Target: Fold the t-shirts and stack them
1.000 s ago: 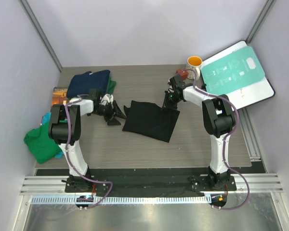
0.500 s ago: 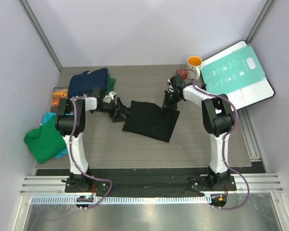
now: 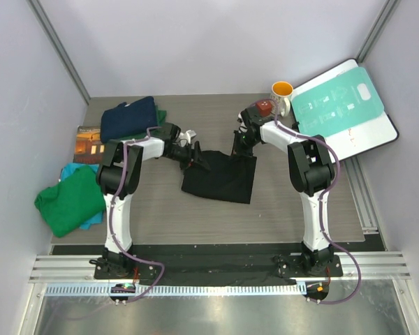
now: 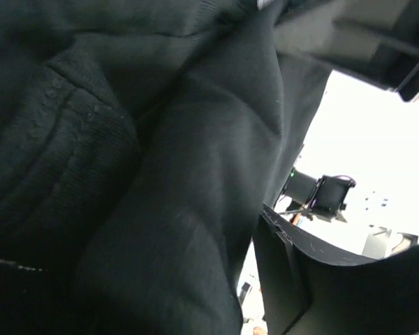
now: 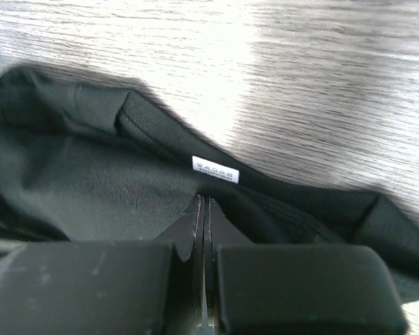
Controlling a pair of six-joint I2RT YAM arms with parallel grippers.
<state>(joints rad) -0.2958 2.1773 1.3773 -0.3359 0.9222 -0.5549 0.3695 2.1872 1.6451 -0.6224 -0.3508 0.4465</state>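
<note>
A black t-shirt (image 3: 220, 176) lies partly folded mid-table. My right gripper (image 3: 239, 142) is shut on its far right edge, beside the collar's white label (image 5: 215, 169); in the right wrist view the fingertips (image 5: 197, 213) press together on the cloth. My left gripper (image 3: 190, 154) is at the shirt's left edge. Its jaws stand open: black cloth (image 4: 167, 174) drapes over one side, and the other finger (image 4: 321, 286) shows bare, with a gap between. A folded navy t-shirt (image 3: 129, 118) lies on a green one (image 3: 163, 116) at the far left. A crumpled green t-shirt (image 3: 68, 204) lies on a teal one (image 3: 71, 170).
A small brown picture book (image 3: 89, 140) lies by the left wall. At the far right stand a yellow-rimmed mug (image 3: 282, 91) and the teal-and-white board (image 3: 342, 106), which overhangs the table's right edge.
My left gripper swung right from beside the navy stack to the black t-shirt's left edge, and the shirt's left side bunched inward. My right gripper stayed shut on the cloth, shifting slightly.
</note>
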